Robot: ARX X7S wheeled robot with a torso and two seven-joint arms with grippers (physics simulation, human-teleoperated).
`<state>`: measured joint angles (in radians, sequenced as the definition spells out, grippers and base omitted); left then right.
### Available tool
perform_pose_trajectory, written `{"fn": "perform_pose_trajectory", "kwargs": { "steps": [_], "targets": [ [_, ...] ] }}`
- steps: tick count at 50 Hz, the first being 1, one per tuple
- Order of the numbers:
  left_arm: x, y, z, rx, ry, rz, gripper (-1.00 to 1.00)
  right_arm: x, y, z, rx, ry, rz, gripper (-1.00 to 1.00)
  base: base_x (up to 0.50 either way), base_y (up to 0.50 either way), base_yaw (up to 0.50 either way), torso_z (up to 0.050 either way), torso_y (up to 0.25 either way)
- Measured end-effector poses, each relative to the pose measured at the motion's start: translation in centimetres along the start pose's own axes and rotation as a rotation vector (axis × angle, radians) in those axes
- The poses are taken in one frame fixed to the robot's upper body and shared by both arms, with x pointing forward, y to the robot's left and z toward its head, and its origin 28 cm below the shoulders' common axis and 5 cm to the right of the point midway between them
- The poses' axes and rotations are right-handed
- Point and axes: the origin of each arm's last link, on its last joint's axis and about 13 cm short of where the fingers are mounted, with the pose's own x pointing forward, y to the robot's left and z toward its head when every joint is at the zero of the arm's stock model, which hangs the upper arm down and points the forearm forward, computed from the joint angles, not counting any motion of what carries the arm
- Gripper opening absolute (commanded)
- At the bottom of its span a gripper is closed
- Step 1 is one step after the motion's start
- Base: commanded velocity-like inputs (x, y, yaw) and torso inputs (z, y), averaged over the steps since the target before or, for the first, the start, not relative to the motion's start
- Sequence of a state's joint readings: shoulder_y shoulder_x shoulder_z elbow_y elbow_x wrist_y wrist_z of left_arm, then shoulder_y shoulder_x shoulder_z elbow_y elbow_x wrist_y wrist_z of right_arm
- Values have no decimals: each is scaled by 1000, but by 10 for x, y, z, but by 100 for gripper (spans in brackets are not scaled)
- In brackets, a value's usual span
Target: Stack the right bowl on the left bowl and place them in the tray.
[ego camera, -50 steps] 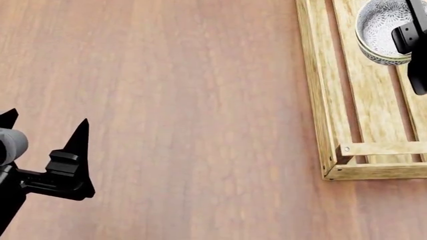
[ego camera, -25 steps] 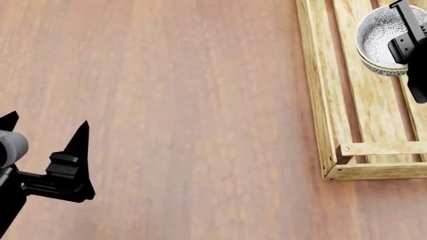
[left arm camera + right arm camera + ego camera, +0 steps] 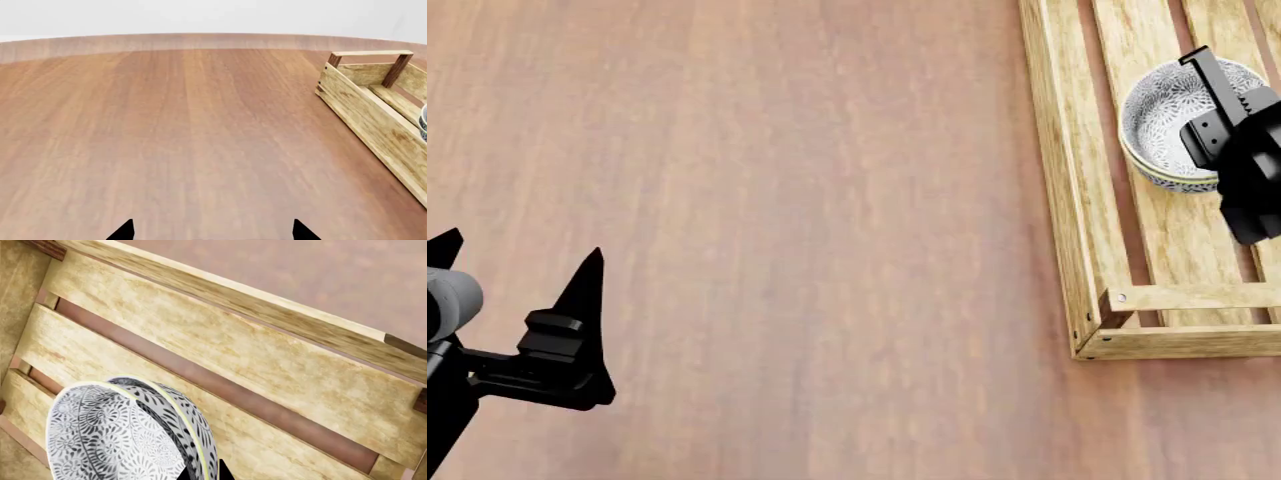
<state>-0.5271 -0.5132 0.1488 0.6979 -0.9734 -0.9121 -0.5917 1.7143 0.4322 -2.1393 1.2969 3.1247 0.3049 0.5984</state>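
Blue-and-white floral patterned stacked bowls (image 3: 1164,125): held inside the rectangular light-wood slatted tray (image 3: 1065,200), just above its slats. Black right gripper (image 3: 1228,110): gripping the bowls' rim. Black left gripper (image 3: 514,290): hanging over the reddish-brown wooden table (image 3: 801,220), fingers spread wide, holding nothing.

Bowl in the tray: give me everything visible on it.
The bowl is white with a dense blue-grey floral pattern inside and out and a pale rim; it looks ceramic. In the right wrist view a second rim sits just outside the first, so it seems to be two nested bowls. It is held upright over the slats of the light-wood tray, near its left wall. The right gripper is at its right rim, one finger inside, holding it.
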Motion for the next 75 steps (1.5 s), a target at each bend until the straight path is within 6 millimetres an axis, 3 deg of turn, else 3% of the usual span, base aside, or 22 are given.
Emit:
{"fn": "perform_pose_trajectory", "kwargs": {
  "steps": [10,11,34,54,64,75],
  "targets": [
    [-1,0,0,1,1,2,100,3,-2,-3,-4,2,-14,-100,0,0,0,0,0],
    [-1,0,0,1,1,2,100,3,-2,-3,-4,2,-15,100,0,0,0,0,0],
    [-1,1,0,-2,1,4,100,-4,5,3,-23,-46,3,100,0,0,0,0,0],
    [-1,0,-1,-5,1,2,100,-25,30,17,-83,-230,52,100,0,0,0,0,0],
    [-1,0,0,-5,-2,3,100,-39,47,18,-149,-305,205,100,0,0,0,0,0],
    [0,0,2,-8,-17,1,100,-46,64,5,-348,-456,425,100,0,0,0,0,0]
  ]
}}
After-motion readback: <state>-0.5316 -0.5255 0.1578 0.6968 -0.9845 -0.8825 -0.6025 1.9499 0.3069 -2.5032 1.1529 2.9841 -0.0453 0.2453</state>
